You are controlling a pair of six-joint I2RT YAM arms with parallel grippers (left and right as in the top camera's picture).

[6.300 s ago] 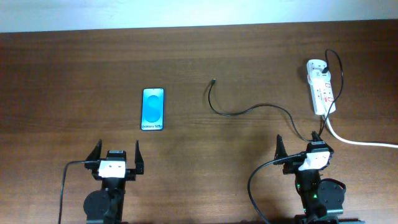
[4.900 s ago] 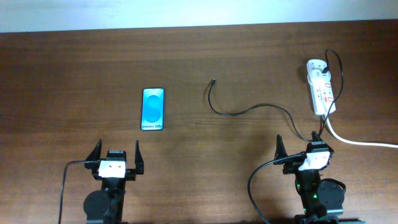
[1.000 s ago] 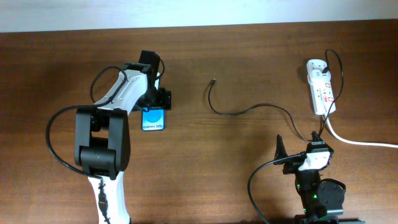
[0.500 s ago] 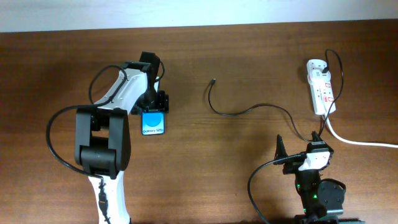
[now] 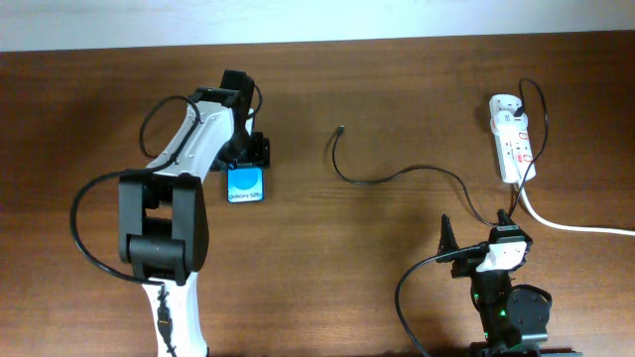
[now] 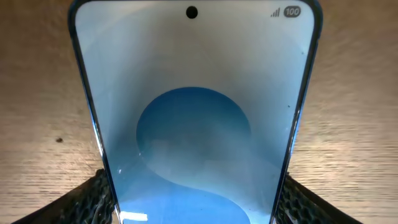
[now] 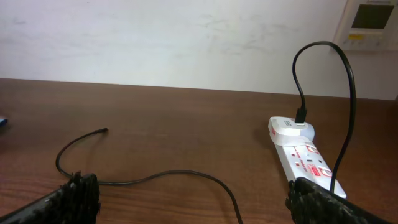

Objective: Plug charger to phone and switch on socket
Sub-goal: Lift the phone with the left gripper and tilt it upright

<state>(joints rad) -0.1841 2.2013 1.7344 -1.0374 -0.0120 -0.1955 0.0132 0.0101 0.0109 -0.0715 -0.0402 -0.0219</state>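
Since half a second ago, your left gripper (image 5: 246,161) has drawn the phone (image 5: 245,186) slightly up the worktop (image 5: 89,109); its jaws are grasping the phone's long edges. Your right gripper (image 5: 475,234) sits well above the worktop with its jaws released. The charger (image 5: 397,175) lies well right of the phone, plugged into the socket (image 5: 512,147).

Table (image 5: 417,89): dark wood, visible grain, low satin sheen. Phone (image 6: 193,124): glossy glass screen, shiny dark frame. Socket (image 7: 303,155): smooth white plastic, slight gloss. Charger (image 5: 369,182): black cable, matt. Left gripper (image 6: 193,202) pads (image 6: 84,202): black, rough knurled texture. Wall (image 7: 155,37): white, matt, scuffed.
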